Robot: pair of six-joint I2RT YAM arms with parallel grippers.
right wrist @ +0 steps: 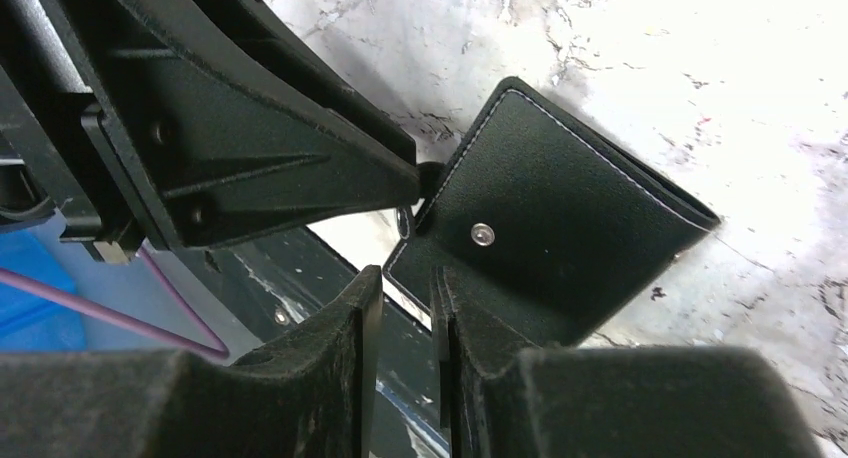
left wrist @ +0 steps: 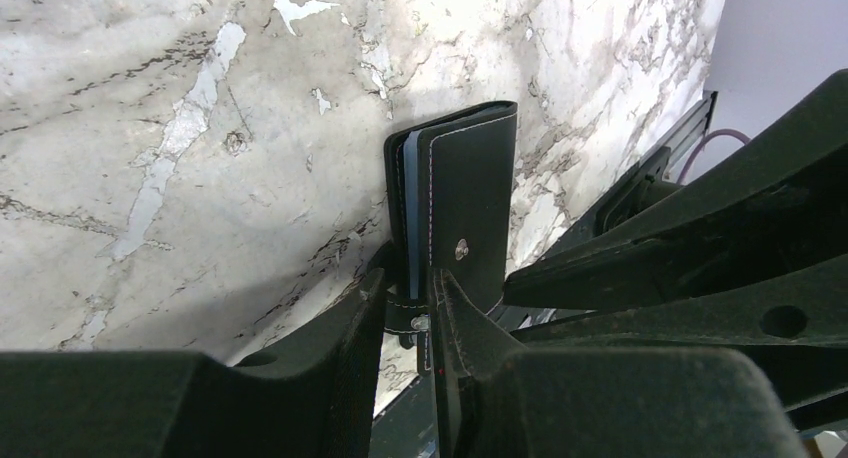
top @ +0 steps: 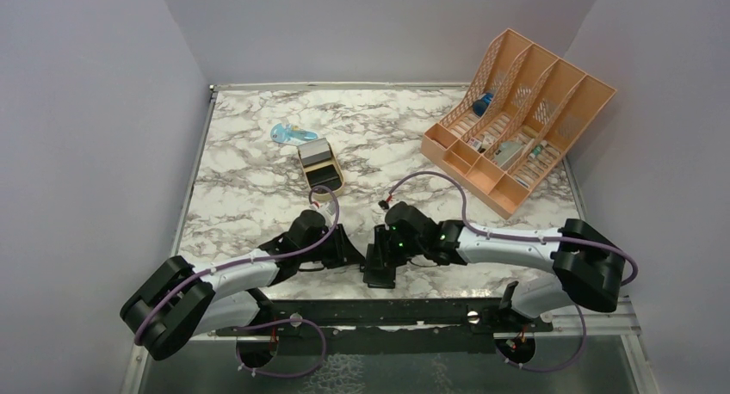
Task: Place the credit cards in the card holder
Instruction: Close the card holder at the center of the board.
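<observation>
The left gripper (left wrist: 409,280) is closed to a narrow gap and is at the card holder's lower end, not yet pinching it, where the stitched closure strap (left wrist: 400,315) sits between the two fingers. The right gripper (right wrist: 406,274) is likewise closed to a narrow gap. The lower corner of the holder's outer flap lies beyond its fingertips and is not pinched.

The card holder is folded nearly closed. Its black outer face carries white edge stitching and one metal snap stud (left wrist: 461,245). In the left wrist view, a thin line of blue-grey inner lining shows along the left edge of the fold. The holder lies flat on the marble table (left wrist: 150,128).

In the top view, both arms converge at the near centre of the table, and the holder lies at the two gripper tips, close to the near edge.

Other items on the table:
- A gold tin (top: 320,166), behind the grippers and well apart from them.
- A clear blue object (top: 291,134), just beyond the tin.
- An orange desk organizer (top: 516,119), at the far right corner, holding small items.
</observation>
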